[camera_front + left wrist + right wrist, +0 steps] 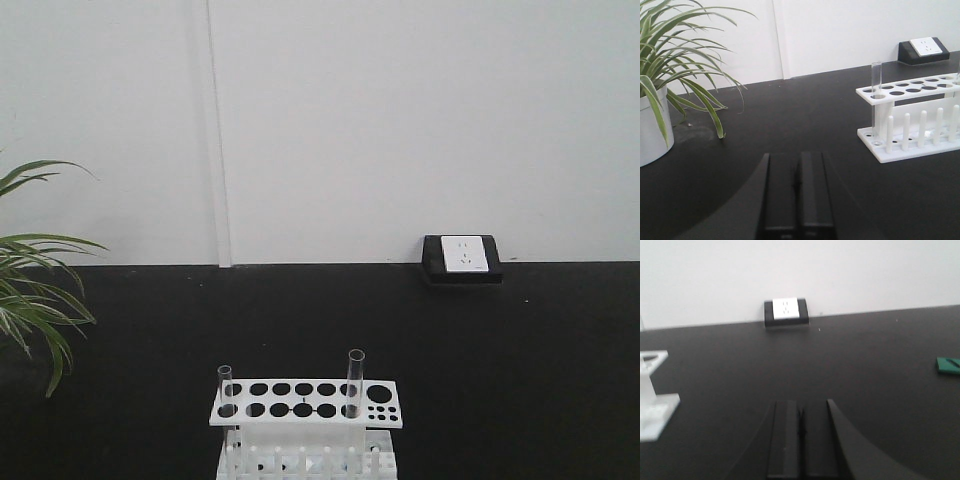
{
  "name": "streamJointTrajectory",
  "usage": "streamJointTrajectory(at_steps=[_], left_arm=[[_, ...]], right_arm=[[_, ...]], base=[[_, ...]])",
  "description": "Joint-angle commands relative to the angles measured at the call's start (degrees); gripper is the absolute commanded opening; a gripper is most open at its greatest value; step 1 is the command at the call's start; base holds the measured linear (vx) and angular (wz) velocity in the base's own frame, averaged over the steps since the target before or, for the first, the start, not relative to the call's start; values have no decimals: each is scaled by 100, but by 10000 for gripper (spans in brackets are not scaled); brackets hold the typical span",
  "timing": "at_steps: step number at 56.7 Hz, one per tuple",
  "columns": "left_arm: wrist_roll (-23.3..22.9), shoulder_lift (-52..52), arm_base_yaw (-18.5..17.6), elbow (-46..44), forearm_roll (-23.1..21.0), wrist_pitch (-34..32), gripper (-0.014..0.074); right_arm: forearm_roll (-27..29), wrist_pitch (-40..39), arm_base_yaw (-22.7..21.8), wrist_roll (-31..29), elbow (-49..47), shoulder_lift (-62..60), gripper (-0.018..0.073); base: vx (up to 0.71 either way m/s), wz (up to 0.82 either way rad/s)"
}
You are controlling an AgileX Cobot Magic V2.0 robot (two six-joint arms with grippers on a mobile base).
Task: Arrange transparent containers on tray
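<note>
Two transparent containers, clear glass test tubes, stand upright in a white rack (305,405) at the bottom of the front view. The slimmer tube (225,392) is in the rack's left end and the wider tube (355,383) is near its right end. In the left wrist view the slim tube (876,102) stands in the rack (912,92), to the right of and beyond my left gripper (797,156), which is shut and empty. My right gripper (801,407) is shut and empty too, with the rack's end (652,400) to its left. The tray is out of view.
A potted plant (675,60) in a white pot (652,130) stands at the left of the black table. A black-and-white socket box (460,257) sits against the back wall. A flat green object (947,365) lies at the far right.
</note>
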Motion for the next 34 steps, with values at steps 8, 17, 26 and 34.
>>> streamJointTrajectory(at_steps=[8, 17, 26, 34], left_arm=[[-133, -135, 14, 187, -129, -1381, -1], [-459, -128, 9, -456, -293, -1673, -1], [-205, 334, 9, -1909, 163, -1539, -1], [-153, 1541, 9, -3249, 454, -1493, -1]], right_arm=[[264, -2257, -18, -24, 45, -41, -11], [188, -2304, -18, -18, -561, -32, -11], [-173, -1909, -18, -176, -1972, 569, -11], [-362, -1837, -18, -176, -3474, 1783, -11]], base=[[0, 0], [0, 0], [0, 0], [0, 0]])
